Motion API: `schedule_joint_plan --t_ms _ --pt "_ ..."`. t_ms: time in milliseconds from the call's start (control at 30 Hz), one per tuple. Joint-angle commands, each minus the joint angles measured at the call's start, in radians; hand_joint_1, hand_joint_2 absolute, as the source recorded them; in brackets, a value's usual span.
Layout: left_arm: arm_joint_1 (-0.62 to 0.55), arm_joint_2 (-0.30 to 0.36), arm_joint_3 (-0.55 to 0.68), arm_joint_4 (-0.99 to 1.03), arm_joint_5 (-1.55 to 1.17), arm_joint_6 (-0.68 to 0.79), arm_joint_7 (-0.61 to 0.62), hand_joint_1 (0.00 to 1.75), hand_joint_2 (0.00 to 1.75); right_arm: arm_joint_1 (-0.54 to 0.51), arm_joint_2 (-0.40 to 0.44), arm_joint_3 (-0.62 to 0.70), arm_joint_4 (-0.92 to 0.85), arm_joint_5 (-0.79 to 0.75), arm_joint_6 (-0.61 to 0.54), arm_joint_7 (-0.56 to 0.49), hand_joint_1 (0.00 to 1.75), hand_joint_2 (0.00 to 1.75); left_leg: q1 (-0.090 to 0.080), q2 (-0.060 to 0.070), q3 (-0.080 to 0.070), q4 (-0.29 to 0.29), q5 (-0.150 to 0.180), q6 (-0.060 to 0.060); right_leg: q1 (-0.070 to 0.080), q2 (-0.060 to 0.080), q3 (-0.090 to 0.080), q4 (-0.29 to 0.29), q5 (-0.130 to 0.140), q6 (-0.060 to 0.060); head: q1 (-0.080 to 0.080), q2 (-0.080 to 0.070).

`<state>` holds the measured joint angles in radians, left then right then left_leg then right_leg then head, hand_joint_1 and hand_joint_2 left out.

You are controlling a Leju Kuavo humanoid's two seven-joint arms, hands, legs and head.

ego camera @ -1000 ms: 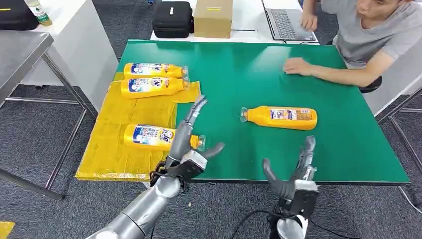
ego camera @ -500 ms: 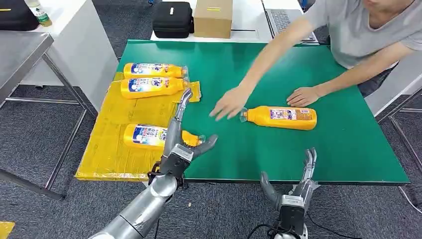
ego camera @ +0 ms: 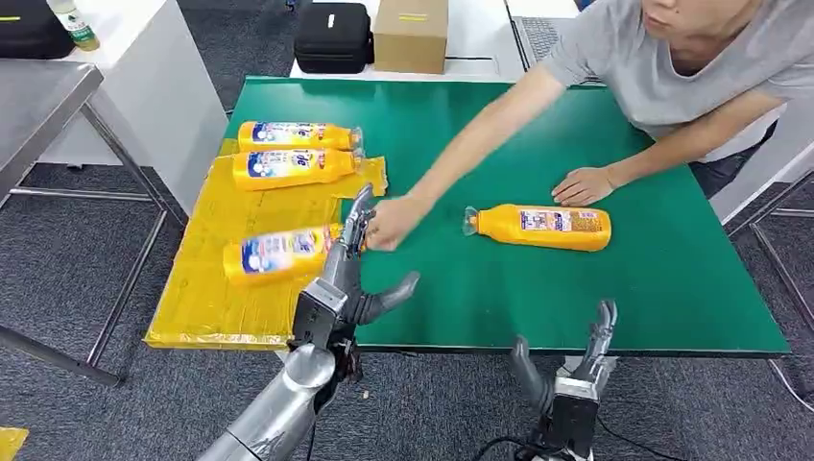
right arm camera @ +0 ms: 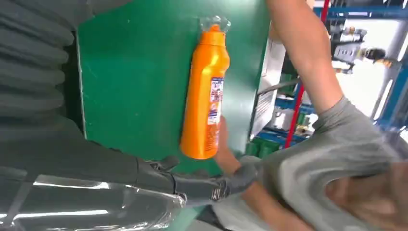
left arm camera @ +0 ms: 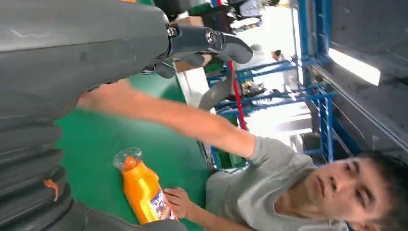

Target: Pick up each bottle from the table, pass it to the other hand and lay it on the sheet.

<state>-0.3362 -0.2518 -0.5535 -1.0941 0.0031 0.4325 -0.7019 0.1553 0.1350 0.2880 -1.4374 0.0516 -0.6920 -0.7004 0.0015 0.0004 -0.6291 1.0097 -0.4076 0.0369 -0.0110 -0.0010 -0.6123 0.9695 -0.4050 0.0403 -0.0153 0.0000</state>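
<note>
Yellow sheet [ego camera: 206, 279] over the counter's left edge carries three bottles; a person's hand [ego camera: 389, 223] nudges the nearest bottle [ego camera: 278, 254], presumably tidying. My left hand [ego camera: 347, 279] and right hand [ego camera: 566, 360] hang open, empty. One bottle [ego camera: 542, 227] awaits mid-counter.

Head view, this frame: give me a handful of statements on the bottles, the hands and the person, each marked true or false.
1. Three bottles lie on the yellow sheet. True.
2. The left hand grips a bottle. False: it holds nothing, fingers apart.
3. The person's hand is at the cap end of the nearest bottle on the sheet. True.
4. The bottle on the green table stands upright. False: it lies on its side.
5. The right hand holds that bottle. False: it is at the table's near edge, holding nothing.
</note>
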Motion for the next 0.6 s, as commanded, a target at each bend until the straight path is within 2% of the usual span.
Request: schedule_joint_plan --t_ms 33,67,200,233,267,300,333,400,500,600 --pt "-0.010 -0.016 0.015 0.097 -0.001 0.023 0.004 0.00 1.75 0.016 0.107 -0.182 -0.052 0.125 -0.006 0.002 0.00 0.00 0.000 -0.001 0.005 -0.001 -0.001 -0.002 0.000 -0.001 0.005 0.000 -0.002 -0.002 -0.001 0.000" --pt "-0.009 -0.017 0.014 0.104 0.000 0.031 0.004 0.00 1.75 0.022 0.127 -0.213 -0.081 0.168 -0.006 0.002 0.00 0.00 0.000 -0.002 0.003 -0.001 -0.001 -0.001 0.000 -0.002 0.003 -0.001 -0.001 -0.001 0.000 0.000" --pt "-0.005 -0.012 0.010 0.105 0.006 0.049 0.004 0.00 1.75 0.022 0.117 -0.199 -0.146 0.184 -0.006 0.002 0.00 0.00 0.000 0.001 0.004 -0.001 -0.001 -0.001 0.000 0.001 0.003 0.000 -0.001 -0.001 0.000 0.000" --pt "-0.007 -0.009 0.006 0.104 0.009 0.048 0.004 0.00 1.75 0.025 0.141 -0.224 -0.180 0.195 -0.006 0.002 0.00 0.00 0.000 0.000 0.005 0.000 -0.002 -0.002 0.000 0.001 0.004 0.000 -0.002 -0.001 0.000 0.000" --pt "-0.001 -0.001 0.002 0.084 0.009 0.058 0.004 0.00 1.75 0.021 0.124 -0.193 -0.150 0.184 -0.006 0.002 0.00 0.00 0.000 0.000 0.002 -0.001 -0.001 -0.001 0.000 0.000 0.002 0.000 -0.001 -0.001 0.000 0.000" --pt "0.003 0.003 0.006 0.083 0.016 0.052 0.004 0.00 1.75 0.018 0.101 -0.153 -0.115 0.134 -0.006 0.002 0.00 0.00 -0.001 -0.001 0.006 0.000 -0.003 -0.002 -0.001 -0.001 0.005 0.001 -0.003 -0.002 0.000 0.000" --pt "0.005 0.009 0.009 0.083 0.018 0.050 0.004 0.00 1.75 0.013 0.091 -0.146 -0.105 0.145 -0.006 0.002 0.00 1.75 0.000 -0.001 0.007 0.000 -0.003 -0.002 0.000 -0.001 0.007 0.001 -0.004 -0.002 0.000 0.000" --pt "0.016 0.017 0.010 0.066 0.010 0.053 0.004 0.00 1.75 0.009 0.050 -0.087 -0.058 0.149 -0.006 0.002 0.00 1.75 0.000 0.002 0.008 -0.002 -0.002 -0.002 0.000 0.002 0.007 -0.002 -0.002 -0.002 0.000 0.000" --pt "0.022 0.021 0.006 0.060 0.006 0.060 0.004 0.00 1.75 0.014 0.065 -0.115 -0.089 0.240 -0.006 0.002 0.00 1.75 0.000 0.002 0.007 -0.002 -0.002 -0.002 0.000 0.002 0.007 -0.002 -0.002 -0.002 0.000 0.000" --pt "0.020 0.017 0.007 0.064 0.009 0.063 0.004 0.00 1.75 0.006 0.064 -0.109 -0.069 0.225 -0.006 0.002 0.00 1.75 0.000 0.002 0.008 -0.002 -0.003 -0.002 0.000 0.002 0.008 -0.001 -0.003 -0.002 0.000 0.000"
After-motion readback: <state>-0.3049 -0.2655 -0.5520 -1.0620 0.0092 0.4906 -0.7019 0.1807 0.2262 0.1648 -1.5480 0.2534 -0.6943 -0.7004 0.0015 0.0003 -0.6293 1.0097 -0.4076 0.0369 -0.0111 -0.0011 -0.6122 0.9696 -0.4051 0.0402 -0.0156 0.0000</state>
